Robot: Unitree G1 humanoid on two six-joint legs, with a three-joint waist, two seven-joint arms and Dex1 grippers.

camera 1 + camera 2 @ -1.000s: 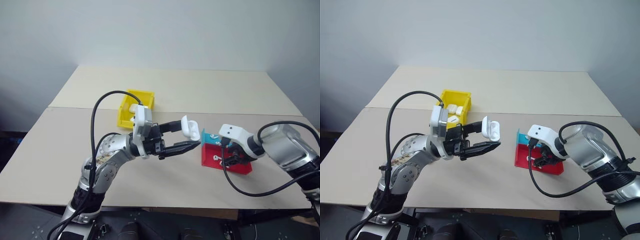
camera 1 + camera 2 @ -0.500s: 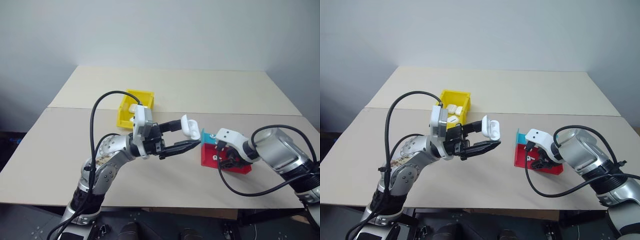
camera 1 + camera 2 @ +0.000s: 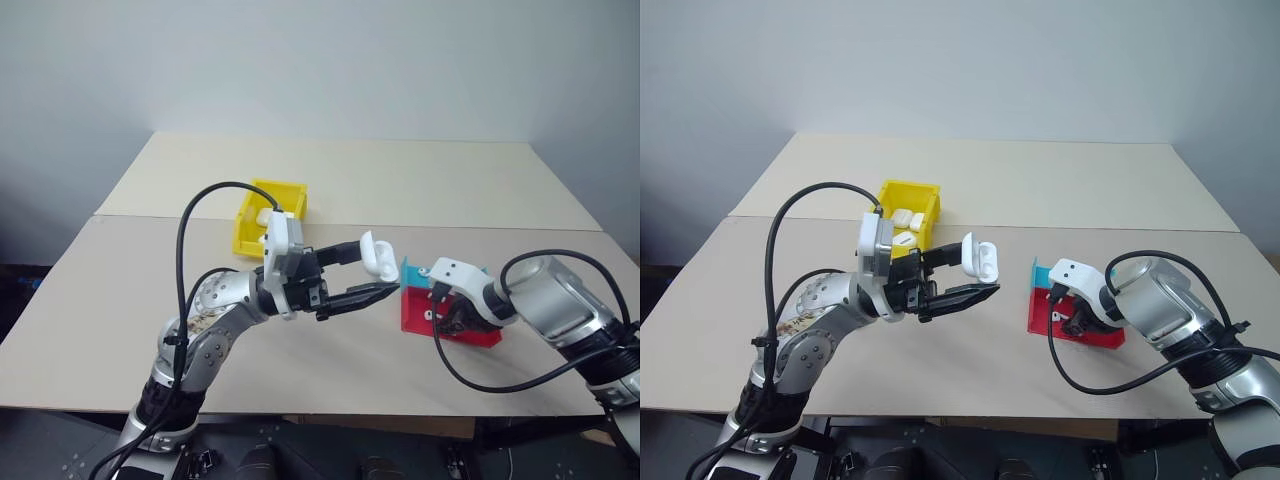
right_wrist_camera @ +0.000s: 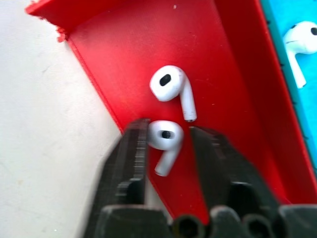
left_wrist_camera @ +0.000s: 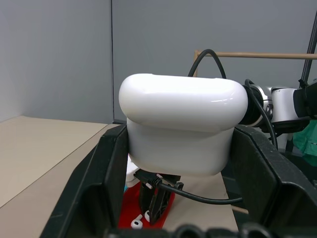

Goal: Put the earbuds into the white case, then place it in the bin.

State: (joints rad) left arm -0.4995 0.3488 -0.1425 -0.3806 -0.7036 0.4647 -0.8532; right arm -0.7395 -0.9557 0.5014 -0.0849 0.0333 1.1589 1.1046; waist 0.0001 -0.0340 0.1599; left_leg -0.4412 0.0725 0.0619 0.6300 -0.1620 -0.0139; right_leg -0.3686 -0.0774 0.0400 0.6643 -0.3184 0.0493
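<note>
Straddling one earbud (image 4: 165,138) in the red tray (image 4: 124,44), the right gripper (image 4: 166,136) was closing on its head, stem trailing toward the wrist, while the left gripper (image 3: 372,272) clasped the case (image 5: 183,124).

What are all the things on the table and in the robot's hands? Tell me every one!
Glossy white rounded earbud case: one, white, held up above the table in the left gripper.
Tiny white plastic earbuds: two in the red part of the tray, one more in the teal part.
Low red and teal plastic tray: one, on the table to the robot's right.
Small yellow plastic bin: one, further back on the table, with several white cases inside.
Beige table: one, under everything.
Left gripper: black fingers shut on the case.
Right gripper: black fingers down in the tray, either side of one earbud.
</note>
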